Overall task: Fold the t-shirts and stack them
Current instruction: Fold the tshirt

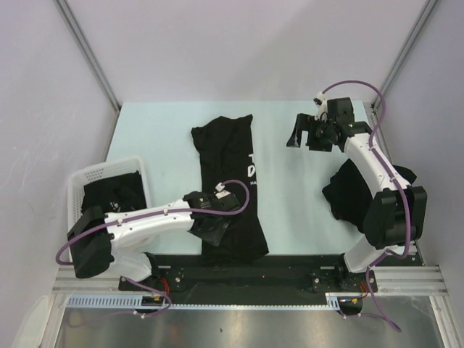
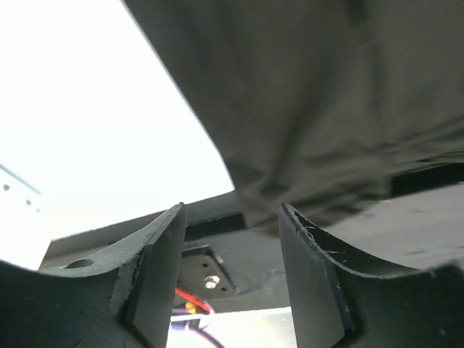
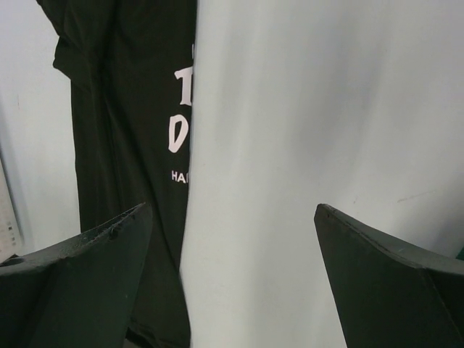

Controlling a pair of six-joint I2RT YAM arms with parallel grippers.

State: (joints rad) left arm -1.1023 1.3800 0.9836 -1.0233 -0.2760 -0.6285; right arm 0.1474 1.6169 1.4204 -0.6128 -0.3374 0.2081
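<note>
- The black t-shirt point(image 1: 221, 159) I'm working on lies in the middle of the counter point(image 1: 159, 130), folded lengthwise into a long strip with part of its white lettering showing at the right edge.
- My left gripper point(image 2: 230, 208) sits low over the near end of that strip, fingers apart and nothing between them; the hem lies just beyond the tips.
- My right gripper point(image 1: 306, 139) hangs above bare counter to the far right, spread wide and empty.
- More dark shirts sit in the white basket point(image 1: 80, 177) and in a heap point(image 1: 348, 192) under my right arm.
- I judge the lengthwise fold done and the crosswise fold next: grip the near hem and carry it toward the collar, keeping the layers square.
</note>
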